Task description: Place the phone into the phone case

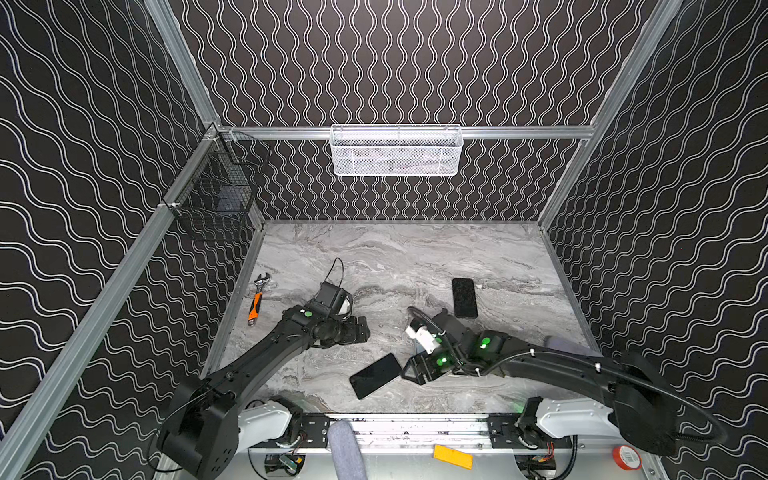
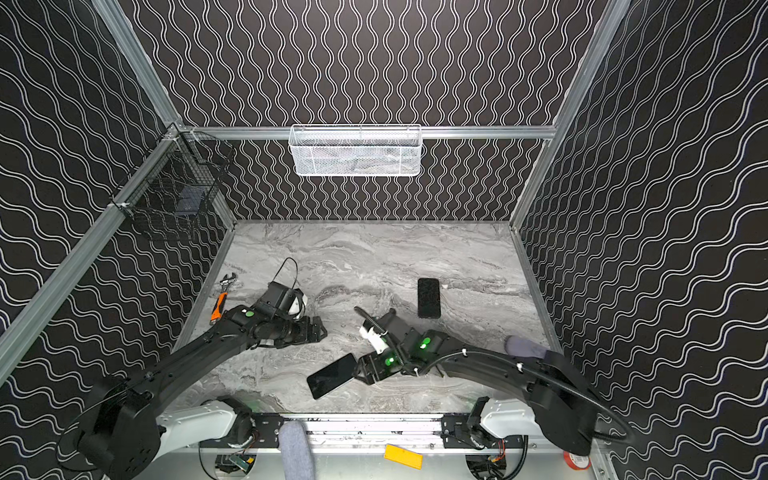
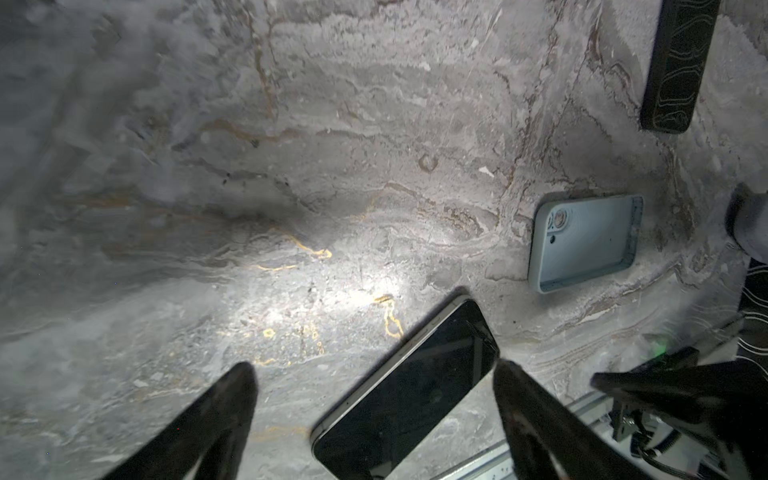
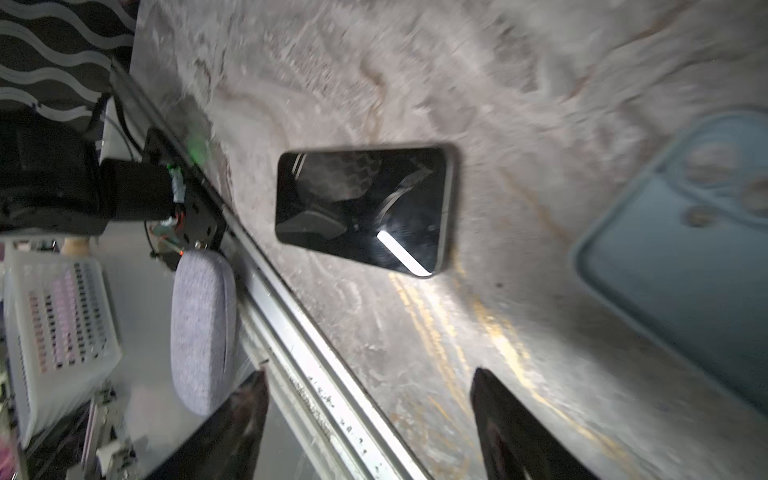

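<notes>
1. Phone (image 1: pixel 376 376): black, screen up, flat and askew on the marble table (image 1: pixel 374 257), near its front edge. Neither of my grippers touches it.
2. Case (image 3: pixel 586 241): pale blue, hollow side up, flat on the table near the phone, not touching it. My right arm hides most of it in both top views.
3. My right gripper (image 1: pixel 409 371): jaws apart, empty, tips just beside the phone's end.
4. My left gripper (image 1: pixel 365 328): jaws wide, empty, over mid-table, apart from the phone.
5. Black slab (image 1: pixel 464 298): patterned, flat, farther back on the right.
6. Wrench (image 1: pixel 258 299): orange handle, by the left wall.
</notes>
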{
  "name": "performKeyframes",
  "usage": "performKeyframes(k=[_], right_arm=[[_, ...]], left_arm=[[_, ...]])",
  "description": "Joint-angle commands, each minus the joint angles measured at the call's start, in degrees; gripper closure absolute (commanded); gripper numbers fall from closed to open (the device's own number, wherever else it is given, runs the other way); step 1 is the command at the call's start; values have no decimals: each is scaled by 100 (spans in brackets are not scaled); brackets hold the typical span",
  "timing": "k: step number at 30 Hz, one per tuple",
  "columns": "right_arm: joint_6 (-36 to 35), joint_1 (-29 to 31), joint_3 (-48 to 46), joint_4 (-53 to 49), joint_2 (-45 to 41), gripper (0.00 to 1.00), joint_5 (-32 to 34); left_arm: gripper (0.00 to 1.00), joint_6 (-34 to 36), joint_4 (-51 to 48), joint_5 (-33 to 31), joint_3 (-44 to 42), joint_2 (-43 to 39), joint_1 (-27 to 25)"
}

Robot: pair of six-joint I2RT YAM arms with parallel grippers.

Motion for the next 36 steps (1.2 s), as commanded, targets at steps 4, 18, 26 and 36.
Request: performKeyframes(k=[4, 18, 26, 36], right_arm=[[-25, 392, 176, 879, 608, 20, -499], [163, 399, 143, 1107, 1378, 18, -235], [372, 375, 45, 1467, 1540, 17, -38], [652, -598, -1, 2631, 1969, 16, -536]], left_arm=[[9, -205, 376, 529, -102, 76, 86], [11, -296, 399, 232, -187, -3, 121], [15, -376, 556, 214, -246, 104, 136], [17, -565, 544, 156, -441, -131, 156]])
